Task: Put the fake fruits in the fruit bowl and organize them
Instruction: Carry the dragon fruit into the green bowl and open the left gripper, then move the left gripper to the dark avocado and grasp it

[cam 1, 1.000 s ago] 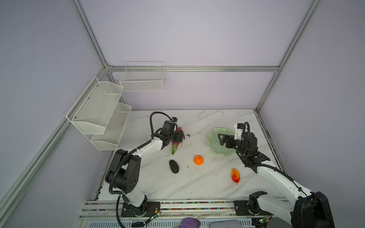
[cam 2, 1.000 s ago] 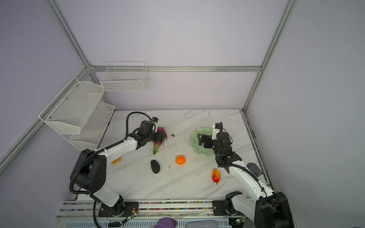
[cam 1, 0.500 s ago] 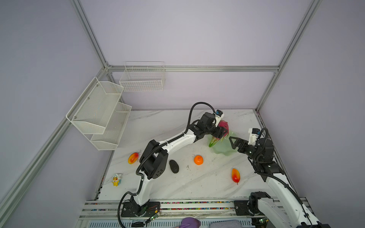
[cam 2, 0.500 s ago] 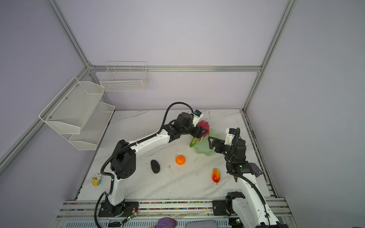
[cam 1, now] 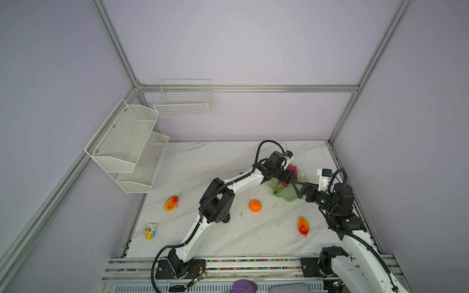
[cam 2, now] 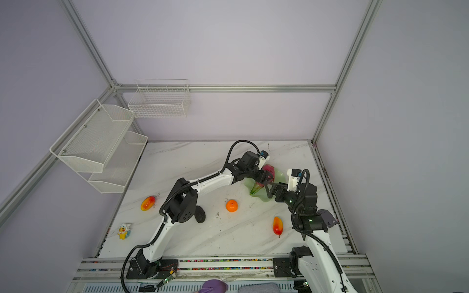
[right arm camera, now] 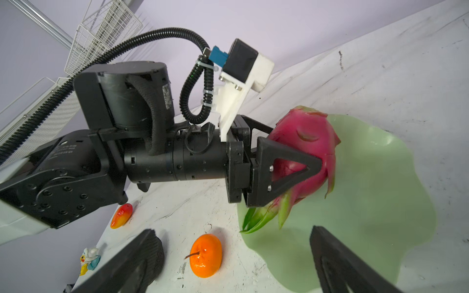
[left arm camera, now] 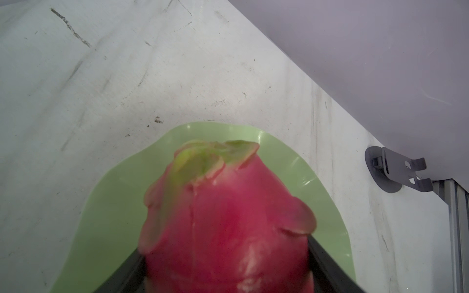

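The left gripper (right arm camera: 299, 152) pinches the dragon fruit (right arm camera: 312, 132) by its middle, one finger on each side, and holds it over the bowl (right arm camera: 380, 203). Whether the fruit already touches the bowl I cannot tell. The right gripper (cam 1: 298, 189) hovers at the rim of the bowl with its jaws spread wide and nothing between them. The tangerine (cam 1: 254, 205) lies on the table (cam 1: 203, 165) near the bowl. One mango (cam 1: 303, 226) is a little further from it, and another mango (cam 1: 171, 203) is well apart from it; the avocado lies just left of the tangerine. I see some risks here. The green leafy end of the dragon fruit reaches past the rim of the bowl toward the tangerine, so if the fingers let go now, the fruit can tip over the low edge and roll out. The bowl is shallow and looks light, so a push on its rim can make it slide or flip. Also, the two grippers are very close above the bowl and can hit each other.
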Action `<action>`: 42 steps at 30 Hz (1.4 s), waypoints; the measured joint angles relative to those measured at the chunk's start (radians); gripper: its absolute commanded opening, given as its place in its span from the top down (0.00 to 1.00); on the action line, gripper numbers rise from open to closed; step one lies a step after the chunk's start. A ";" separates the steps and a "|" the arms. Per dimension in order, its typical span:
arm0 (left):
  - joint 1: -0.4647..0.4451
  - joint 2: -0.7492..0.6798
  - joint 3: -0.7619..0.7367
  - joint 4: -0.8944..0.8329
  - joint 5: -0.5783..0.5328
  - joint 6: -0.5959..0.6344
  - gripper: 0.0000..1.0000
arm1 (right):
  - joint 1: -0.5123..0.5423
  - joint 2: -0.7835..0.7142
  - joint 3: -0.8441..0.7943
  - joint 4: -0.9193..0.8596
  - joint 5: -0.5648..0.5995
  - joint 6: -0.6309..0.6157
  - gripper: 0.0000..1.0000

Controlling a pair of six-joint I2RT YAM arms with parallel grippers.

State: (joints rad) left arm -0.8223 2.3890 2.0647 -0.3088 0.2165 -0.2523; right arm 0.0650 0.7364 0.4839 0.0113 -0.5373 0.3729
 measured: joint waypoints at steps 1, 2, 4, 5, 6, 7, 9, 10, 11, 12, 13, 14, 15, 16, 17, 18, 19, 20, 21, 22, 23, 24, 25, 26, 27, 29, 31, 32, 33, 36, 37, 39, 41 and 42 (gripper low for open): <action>0.000 0.005 0.005 0.000 0.000 0.000 0.40 | 0.000 0.006 0.000 0.000 -0.002 -0.002 0.03; 0.000 0.010 0.007 0.000 0.002 0.000 0.38 | 0.000 0.010 0.000 0.000 -0.003 -0.004 0.03; 0.000 0.023 0.009 0.000 0.006 -0.001 0.36 | 0.000 0.014 0.000 0.000 -0.002 -0.006 0.03; 0.000 0.030 0.009 0.000 0.008 -0.001 0.35 | 0.000 0.015 0.000 0.000 -0.002 -0.008 0.03; 0.000 0.037 0.009 -0.002 0.010 -0.001 0.34 | 0.000 0.016 0.000 0.000 -0.002 -0.009 0.03; 0.000 0.043 0.009 -0.005 0.012 0.000 0.32 | 0.000 0.018 0.000 0.000 -0.002 -0.011 0.03; 0.000 0.052 0.009 -0.015 0.013 0.000 0.29 | 0.000 0.021 0.000 0.000 -0.002 -0.013 0.03; 0.000 0.053 0.009 -0.020 0.013 0.000 0.26 | 0.000 0.023 0.000 0.000 -0.002 -0.013 0.03; -0.001 0.053 0.009 -0.024 0.013 0.001 0.21 | 0.000 0.025 0.000 0.000 -0.002 -0.014 0.03; -0.002 0.053 0.009 -0.024 0.013 0.003 0.09 | 0.000 0.025 0.000 0.000 -0.002 -0.015 0.03; -0.003 0.053 0.009 -0.023 0.011 0.002 0.05 | 0.000 0.025 0.000 0.001 -0.002 -0.016 0.03; -0.004 0.053 0.009 -0.023 0.010 0.006 0.03 | 0.000 0.025 0.000 0.002 -0.001 -0.016 0.03; -0.004 0.053 0.009 -0.023 0.011 0.010 0.01 | 0.000 0.027 0.000 0.003 -0.001 -0.018 0.03; -0.005 0.053 0.009 -0.024 0.010 0.011 0.00 | 0.000 0.030 0.000 0.004 -0.001 -0.019 0.03; -0.005 0.053 0.009 -0.024 0.007 0.014 0.00 | 0.000 0.035 0.001 0.004 -0.002 -0.020 0.03; -0.005 0.053 0.009 -0.024 0.005 0.021 0.00 | 0.000 0.040 0.002 0.004 -0.002 -0.020 0.03; -0.005 0.052 0.009 -0.024 0.004 0.027 0.00 | 0.000 0.044 0.003 0.005 -0.001 -0.021 0.02; -0.005 0.051 0.009 -0.024 -0.002 0.032 0.00 | 0.000 0.049 0.004 0.005 -0.001 -0.023 0.03; -0.006 0.048 0.009 -0.025 -0.004 0.036 0.00 | 0.000 0.053 0.004 0.005 -0.001 -0.023 0.03; -0.006 0.043 0.008 -0.025 -0.008 0.038 0.00 | 0.000 0.057 0.005 0.006 0.002 -0.023 0.03; -0.008 0.033 0.005 -0.024 -0.012 0.043 0.00 | 0.000 0.060 0.006 0.007 0.004 -0.023 0.03; -0.010 0.019 0.000 -0.021 -0.015 0.050 0.00 | 0.000 0.064 0.008 0.009 0.008 -0.022 0.03; -0.010 0.002 -0.008 -0.019 -0.019 0.056 0.00 | 0.000 0.071 0.010 0.013 0.011 -0.021 0.03; -0.010 -0.031 -0.030 -0.013 -0.027 0.065 0.00 | 0.000 0.080 0.014 0.020 0.016 -0.020 0.03; -0.010 -0.064 -0.051 -0.008 -0.036 0.073 0.00 | 0.000 0.090 0.018 0.025 0.018 -0.020 0.03; -0.010 -0.155 -0.120 0.015 -0.066 0.090 0.00 | 0.000 0.112 0.028 0.029 0.024 -0.023 0.03; -0.010 -0.277 -0.219 0.046 -0.121 0.108 0.00 | 0.000 0.136 0.044 0.027 0.034 -0.033 0.03; -0.010 -0.343 -0.273 0.057 -0.161 0.114 0.00 | 0.000 0.147 0.052 0.029 0.039 -0.041 0.03; -0.010 -0.408 -0.328 0.069 -0.207 0.117 0.00 | 0.000 0.157 0.059 0.029 0.043 -0.046 0.03; -0.011 -0.612 -0.507 0.085 -0.374 0.112 0.00 | 0.002 0.182 0.064 0.045 0.042 -0.052 0.03; -0.010 -0.666 -0.566 0.084 -0.431 0.097 0.00 | 0.008 0.191 0.064 0.051 0.041 -0.053 0.03; -0.010 -0.787 -0.697 0.055 -0.542 0.047 0.00 | 0.047 0.218 0.064 0.069 0.045 -0.055 0.03; -0.008 -0.868 -0.807 0.000 -0.618 -0.023 0.01 | 0.127 0.254 0.064 0.081 0.062 -0.067 0.03; -0.007 -0.902 -0.867 -0.037 -0.652 -0.066 0.01 | 0.178 0.275 0.065 0.085 0.071 -0.072 0.02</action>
State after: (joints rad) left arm -0.8295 1.4872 1.1980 -0.3462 -0.4351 -0.3180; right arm 0.2432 1.0111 0.5488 0.0959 -0.4660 0.3012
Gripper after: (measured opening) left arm 0.995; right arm 0.974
